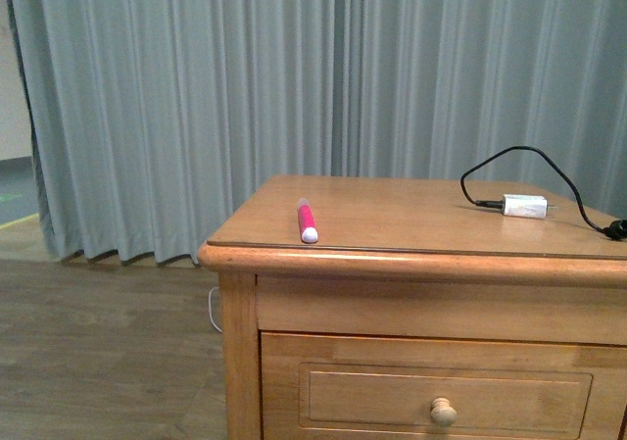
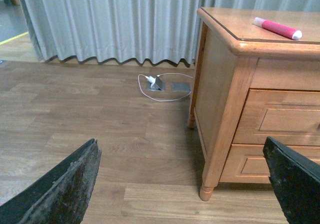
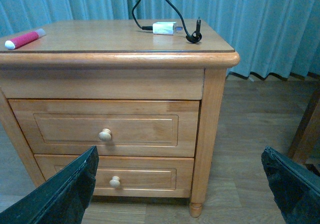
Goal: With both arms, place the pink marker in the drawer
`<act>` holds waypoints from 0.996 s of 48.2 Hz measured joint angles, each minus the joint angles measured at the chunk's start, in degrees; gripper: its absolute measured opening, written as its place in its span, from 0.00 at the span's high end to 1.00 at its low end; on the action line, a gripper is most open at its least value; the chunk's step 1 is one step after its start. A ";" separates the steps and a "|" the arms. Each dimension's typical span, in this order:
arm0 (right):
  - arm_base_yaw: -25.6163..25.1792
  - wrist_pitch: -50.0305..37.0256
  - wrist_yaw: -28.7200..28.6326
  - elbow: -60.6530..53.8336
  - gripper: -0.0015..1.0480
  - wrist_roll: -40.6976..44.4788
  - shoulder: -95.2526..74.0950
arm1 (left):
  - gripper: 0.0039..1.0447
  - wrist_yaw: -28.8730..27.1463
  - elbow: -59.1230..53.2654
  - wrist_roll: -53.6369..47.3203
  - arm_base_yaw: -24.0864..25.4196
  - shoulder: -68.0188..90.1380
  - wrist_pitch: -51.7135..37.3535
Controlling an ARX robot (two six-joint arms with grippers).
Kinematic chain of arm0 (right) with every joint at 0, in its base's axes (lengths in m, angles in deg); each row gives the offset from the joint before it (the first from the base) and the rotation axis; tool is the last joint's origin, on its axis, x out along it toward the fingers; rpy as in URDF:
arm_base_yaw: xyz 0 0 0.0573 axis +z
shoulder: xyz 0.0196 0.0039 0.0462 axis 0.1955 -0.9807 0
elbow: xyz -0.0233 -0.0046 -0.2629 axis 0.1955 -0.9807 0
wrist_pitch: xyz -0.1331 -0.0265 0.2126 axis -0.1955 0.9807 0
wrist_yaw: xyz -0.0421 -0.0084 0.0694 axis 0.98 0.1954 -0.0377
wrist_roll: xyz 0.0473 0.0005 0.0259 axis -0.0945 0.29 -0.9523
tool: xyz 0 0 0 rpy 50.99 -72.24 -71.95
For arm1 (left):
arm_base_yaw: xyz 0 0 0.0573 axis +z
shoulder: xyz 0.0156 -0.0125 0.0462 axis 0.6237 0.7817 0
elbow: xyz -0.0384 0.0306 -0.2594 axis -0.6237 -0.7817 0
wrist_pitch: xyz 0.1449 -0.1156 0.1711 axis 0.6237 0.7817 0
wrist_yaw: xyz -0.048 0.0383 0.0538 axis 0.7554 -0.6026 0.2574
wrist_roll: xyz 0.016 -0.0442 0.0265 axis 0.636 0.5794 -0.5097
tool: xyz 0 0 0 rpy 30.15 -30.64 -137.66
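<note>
The pink marker (image 1: 307, 220) lies on the wooden nightstand top near its front left edge, white cap toward me; it also shows in the left wrist view (image 2: 277, 28) and the right wrist view (image 3: 23, 39). The upper drawer (image 1: 446, 399) is closed, with a round knob (image 3: 105, 134); a second closed drawer (image 3: 115, 176) sits below it. My left gripper (image 2: 185, 184) is open and empty, low beside the nightstand's left front leg. My right gripper (image 3: 182, 184) is open and empty, low in front of the nightstand's right side. Neither arm shows in the front view.
A white charger plug (image 1: 524, 206) with a black cable lies on the top at the right. A white cable and floor socket (image 2: 162, 84) lie on the wooden floor by the grey curtain (image 1: 294, 77). A wooden furniture leg (image 3: 306, 129) stands to the right of the nightstand.
</note>
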 joint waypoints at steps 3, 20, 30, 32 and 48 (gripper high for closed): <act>0.00 0.00 0.00 0.00 0.08 0.00 0.00 | 0.06 0.00 0.00 0.00 0.00 0.00 0.00; 0.00 0.04 0.00 0.00 0.08 0.00 0.00 | 0.06 0.00 0.00 0.00 0.00 0.00 0.00; 0.00 0.04 0.00 0.00 0.08 0.00 0.00 | 0.06 0.00 0.00 0.00 0.00 0.00 0.00; 0.00 0.04 0.00 0.00 0.08 0.02 0.00 | 0.06 0.00 0.00 0.00 0.00 0.00 0.00; 0.00 0.04 0.00 0.00 0.08 0.00 0.00 | 0.06 0.00 0.00 0.00 0.00 0.00 0.00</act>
